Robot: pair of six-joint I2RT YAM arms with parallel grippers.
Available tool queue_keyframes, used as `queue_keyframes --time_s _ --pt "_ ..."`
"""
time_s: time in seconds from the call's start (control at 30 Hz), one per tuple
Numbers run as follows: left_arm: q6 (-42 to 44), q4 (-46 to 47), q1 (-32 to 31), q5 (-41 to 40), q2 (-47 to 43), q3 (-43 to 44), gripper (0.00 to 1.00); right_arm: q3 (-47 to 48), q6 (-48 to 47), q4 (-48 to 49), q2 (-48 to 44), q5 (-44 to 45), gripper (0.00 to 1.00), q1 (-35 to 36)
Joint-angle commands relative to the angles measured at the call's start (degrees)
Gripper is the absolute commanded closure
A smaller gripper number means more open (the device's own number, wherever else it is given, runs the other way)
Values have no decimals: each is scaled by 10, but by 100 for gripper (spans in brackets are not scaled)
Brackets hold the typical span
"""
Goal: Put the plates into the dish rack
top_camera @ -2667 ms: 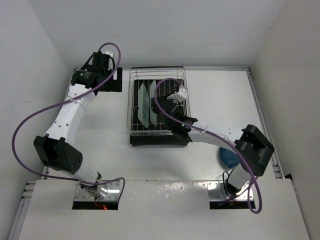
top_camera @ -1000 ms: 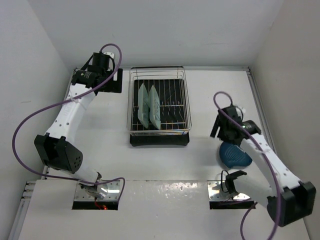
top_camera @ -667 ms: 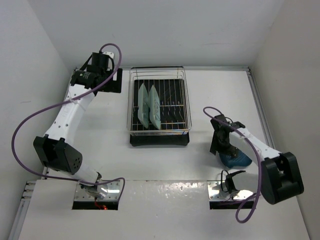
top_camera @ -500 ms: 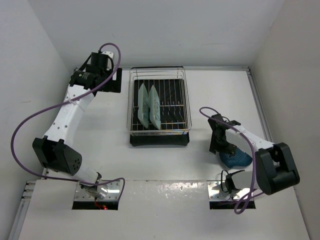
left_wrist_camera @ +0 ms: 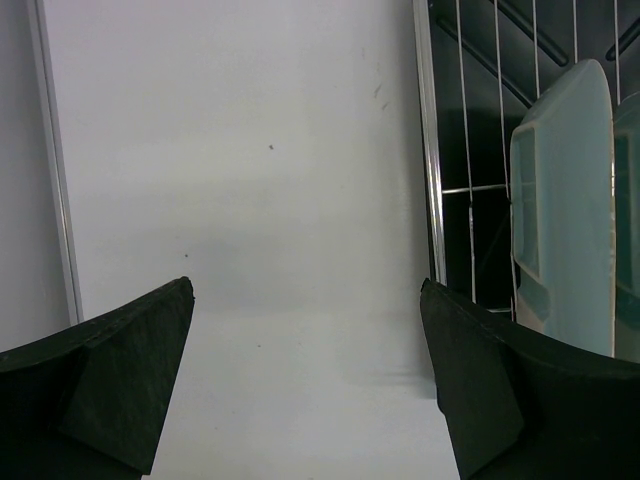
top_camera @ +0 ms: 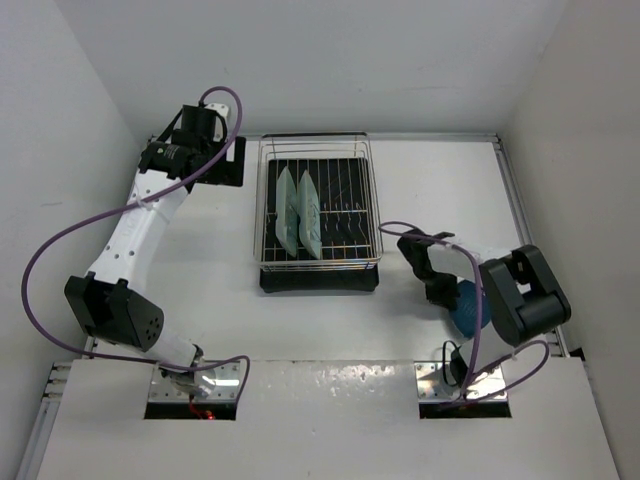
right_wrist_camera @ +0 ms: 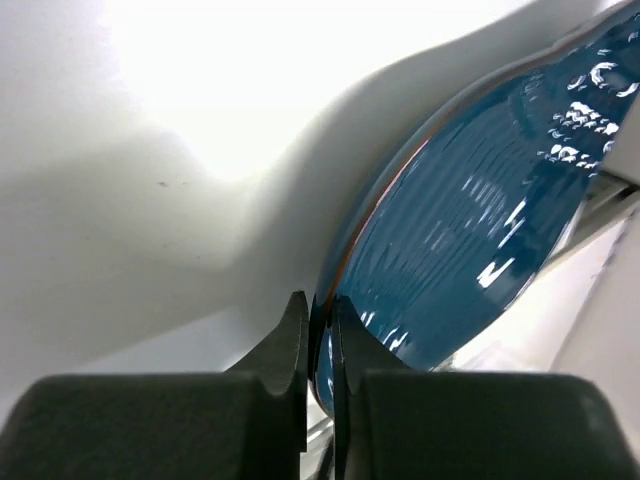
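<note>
The dish rack (top_camera: 370,200) is a chrome wire basket on a black tray at the back middle. Two pale mint plates (top_camera: 288,212) (top_camera: 311,214) stand on edge in its left half. One of them shows in the left wrist view (left_wrist_camera: 565,200) behind the rack's wires (left_wrist_camera: 430,150). The dark blue plate (top_camera: 466,310) is at the right, tilted up off the table. My right gripper (top_camera: 447,295) is shut on its rim (right_wrist_camera: 320,335); the blue plate (right_wrist_camera: 470,230) takes up the right part of the right wrist view. My left gripper (top_camera: 226,163) (left_wrist_camera: 305,385) is open and empty over bare table left of the rack.
White walls close in the table on the left, back and right. A metal rail (top_camera: 520,220) runs along the table's right edge, close to the blue plate. Another rail (left_wrist_camera: 52,160) runs along the left edge.
My right arm has left the rack, swung to the right and down to the blue plate, and closed on its rim. The left arm has not moved.
</note>
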Motion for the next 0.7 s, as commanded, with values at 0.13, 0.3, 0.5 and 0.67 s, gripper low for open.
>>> queue_keyframes --time_s 0.13,0.3,0.5,0.67 --pt "6 5 2 11 -23 22 0 -32 -87 156 -104 -81 100 -12" --pt "6 0 7 11 -23 29 0 -54 -105 204 -248 -165 100 -37" --pt "6 0 13 22 -23 29 0 -58 -107 213 -387 -191 100 -76" --pt "6 0 13 27 -23 34 0 -33 -120 189 -433 -192 100 -102"
